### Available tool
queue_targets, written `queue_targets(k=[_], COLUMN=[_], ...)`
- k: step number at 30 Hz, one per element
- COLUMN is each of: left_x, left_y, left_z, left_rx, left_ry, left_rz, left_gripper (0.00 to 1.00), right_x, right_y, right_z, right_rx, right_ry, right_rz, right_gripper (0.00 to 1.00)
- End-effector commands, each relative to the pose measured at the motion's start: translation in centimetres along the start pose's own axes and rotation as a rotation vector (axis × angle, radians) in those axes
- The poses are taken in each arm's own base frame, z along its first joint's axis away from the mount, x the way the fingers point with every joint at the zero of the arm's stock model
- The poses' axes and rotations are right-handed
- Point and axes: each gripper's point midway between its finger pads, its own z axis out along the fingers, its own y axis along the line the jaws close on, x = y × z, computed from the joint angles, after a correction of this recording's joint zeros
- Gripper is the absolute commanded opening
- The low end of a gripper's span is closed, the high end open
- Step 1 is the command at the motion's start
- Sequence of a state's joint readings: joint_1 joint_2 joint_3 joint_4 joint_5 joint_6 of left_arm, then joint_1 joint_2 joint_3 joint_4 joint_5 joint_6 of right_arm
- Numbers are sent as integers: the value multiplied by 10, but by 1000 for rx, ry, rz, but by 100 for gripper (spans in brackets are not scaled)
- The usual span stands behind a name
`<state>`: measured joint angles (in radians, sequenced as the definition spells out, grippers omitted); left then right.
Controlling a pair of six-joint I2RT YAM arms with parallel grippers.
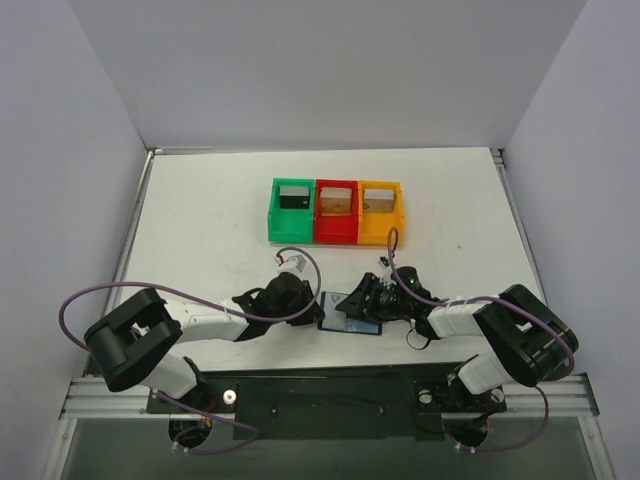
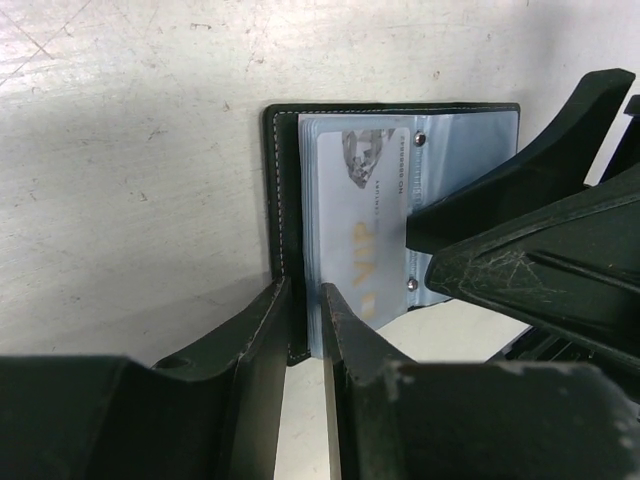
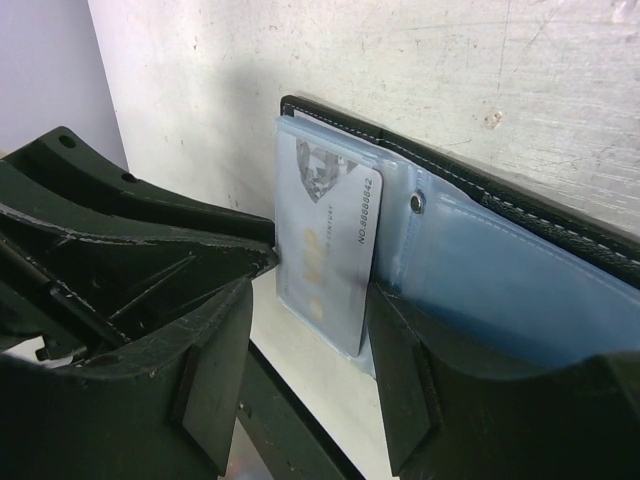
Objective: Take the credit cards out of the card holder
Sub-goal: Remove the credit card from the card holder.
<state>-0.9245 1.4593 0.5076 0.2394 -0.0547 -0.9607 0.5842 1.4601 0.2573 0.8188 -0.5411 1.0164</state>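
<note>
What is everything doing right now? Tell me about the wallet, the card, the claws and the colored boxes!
card holder, lying flat, open.
card, inside a clear sleeve.
left gripper, part open around the card holder's edge.
right gripper, jaws on either side of the card; grip unclear.
green bin, upright, something dark inside.
red bin, upright, something tan inside.
orange bin, upright, something inside.

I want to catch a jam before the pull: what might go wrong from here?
1. The pale blue card lies between the right hand's fingers, inside the clear sleeve; a skewed pull may bend or snag it.
2. The left hand is not yet closed on the card holder's black edge; the holder may drag along.
</note>
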Motion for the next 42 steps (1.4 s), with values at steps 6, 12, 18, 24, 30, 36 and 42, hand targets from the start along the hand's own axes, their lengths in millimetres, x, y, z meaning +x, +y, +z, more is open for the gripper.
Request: queue_targets(k=[6, 12, 18, 24, 30, 36, 42], left_x=[-16, -7, -3, 1, 2, 3, 7], left_y=[-16, 13, 26, 33, 35, 34, 28], left_z=[11, 16, 19, 21, 21, 21, 23], left_rx=[11, -110, -166, -192, -198, -192, -165], left_ry=[-25, -2, 4, 16, 17, 21, 34], left_rz=[19, 17, 21, 20, 14, 13, 16], left_gripper=[24, 12, 1, 0, 0, 0, 0], right_x=[6, 6, 4, 5, 5, 5, -1], right_y=[-25, -22, -24, -28, -31, -27, -11], right_z=[-3, -4, -6, -7, -10, -8, -1], right_rx=[126, 122, 140, 153, 167, 134, 75], right_ry=[14, 12, 7, 1, -2, -7, -15], right_rz=[-25, -22, -28, -21, -26, -23, -12], right_gripper=[47, 48, 49, 49, 50, 50, 50])
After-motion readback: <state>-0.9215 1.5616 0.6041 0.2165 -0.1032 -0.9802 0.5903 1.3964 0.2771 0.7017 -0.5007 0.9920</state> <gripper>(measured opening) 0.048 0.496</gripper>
